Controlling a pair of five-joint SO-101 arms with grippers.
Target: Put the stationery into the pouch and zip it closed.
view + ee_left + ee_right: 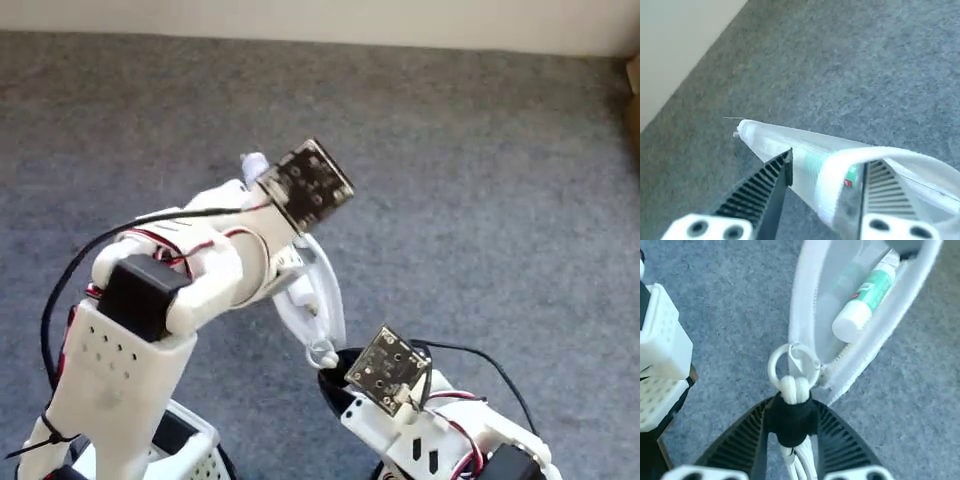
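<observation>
Your pouch [807,290] hangs above the grey carpet [500,150] between both arms, mouth part open, green-labelled tube [865,297] inside, your left gripper [827,165] part open around its rim, your right gripper [791,407] pinched narrow on the zip pull cord [792,387].

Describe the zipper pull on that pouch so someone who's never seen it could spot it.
Over the grey carpet a white pouch is held in the air. At its open mouth sits the zipper pull, pinched in the right gripper: a white ring on knotted white cord, the only ring.
</observation>
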